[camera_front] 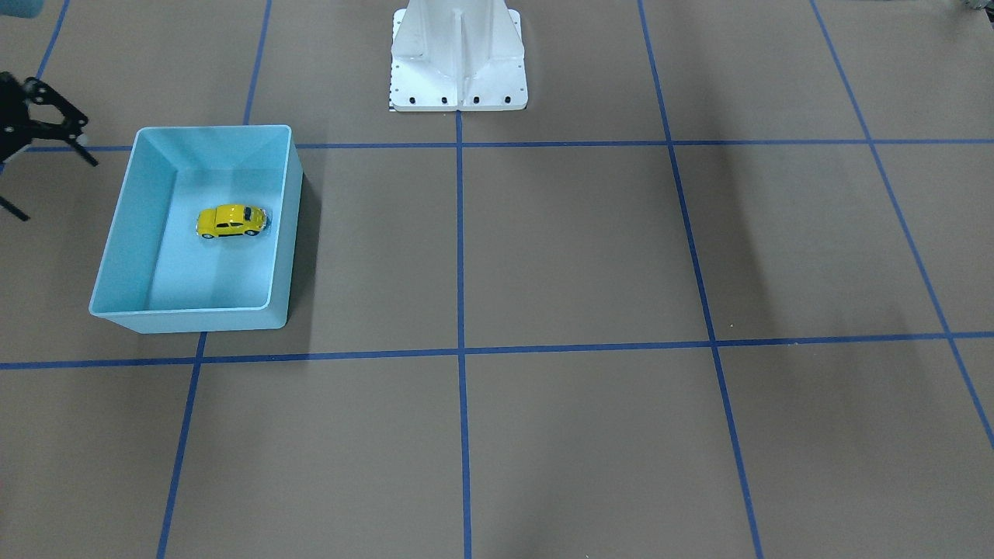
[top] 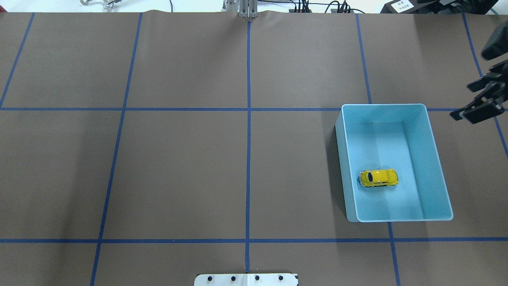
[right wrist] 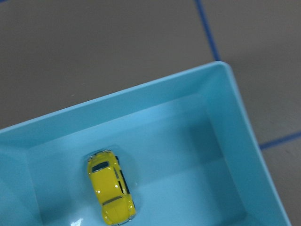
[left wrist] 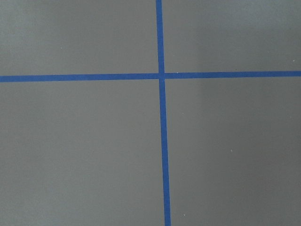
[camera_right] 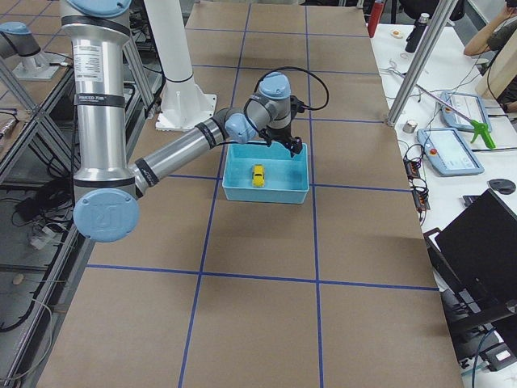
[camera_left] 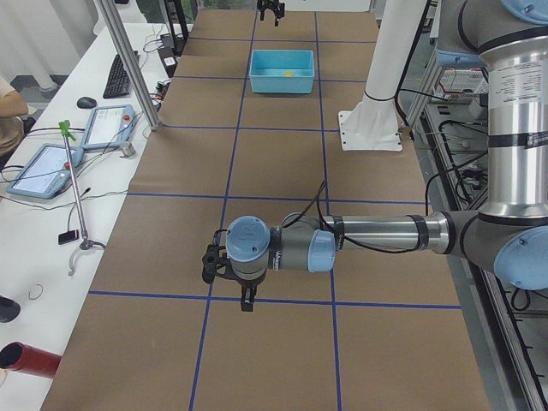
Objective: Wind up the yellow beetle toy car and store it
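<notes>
The table [top: 178, 167] is covered with brown paper and divided into big squares by blue tape lines [top: 248, 119]. In the right half of the overhead view stands a light blue bin [top: 383, 105], and the yellow toy car [top: 379, 178] rests on its wheels on the bin floor, in the lower part and nearer to the left wall, touching no wall. Since the car is inside the bin, I judge the storing step as done; whether its spring is wound I cannot tell.

The right gripper [top: 464, 101] hangs at the right edge of that view, beyond the bin's upper right corner and apart from it, with its fingers spread and holding nothing. I think it is kept to the side so that it leaves the bin free.

The left gripper [camera_left: 227, 287] hovers over a tape crossing well apart from the bin; whether its fingers are apart or together I cannot tell.

A white post with a foot plate stands at the top middle of the front view. To reach the car, the fingers would have to pass over the bin walls.
</notes>
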Controlling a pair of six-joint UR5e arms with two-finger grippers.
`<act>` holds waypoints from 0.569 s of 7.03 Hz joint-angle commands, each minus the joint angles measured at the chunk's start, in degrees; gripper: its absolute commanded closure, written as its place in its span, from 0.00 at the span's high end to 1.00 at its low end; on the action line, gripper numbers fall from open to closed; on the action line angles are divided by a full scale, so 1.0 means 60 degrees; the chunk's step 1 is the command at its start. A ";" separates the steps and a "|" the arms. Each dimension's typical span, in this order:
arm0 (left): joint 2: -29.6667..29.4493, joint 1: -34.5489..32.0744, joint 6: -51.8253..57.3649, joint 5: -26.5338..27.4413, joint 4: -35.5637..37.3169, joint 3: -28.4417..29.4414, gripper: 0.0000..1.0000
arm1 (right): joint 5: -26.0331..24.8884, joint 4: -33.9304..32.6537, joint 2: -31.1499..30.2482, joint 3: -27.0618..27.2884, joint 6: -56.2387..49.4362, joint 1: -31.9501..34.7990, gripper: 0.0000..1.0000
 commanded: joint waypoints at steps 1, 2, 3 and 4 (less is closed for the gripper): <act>-0.0004 0.0000 0.0000 -0.0011 0.0000 0.0000 1.00 | 0.0837 -0.2242 0.0100 -0.0269 0.2423 0.1756 1.00; -0.0033 0.0015 0.0029 -0.0011 0.0000 0.0000 1.00 | 0.0768 -0.2497 -0.0335 -0.0532 0.2711 0.2284 1.00; -0.0034 0.0015 0.0029 -0.0011 0.0000 0.0000 1.00 | 0.0782 -0.2442 -0.0615 -0.1404 0.2597 0.2739 1.00; -0.0034 0.0015 0.0029 -0.0011 0.0000 0.0000 1.00 | 0.0826 -0.2050 -0.0778 -0.2370 0.2393 0.2903 1.00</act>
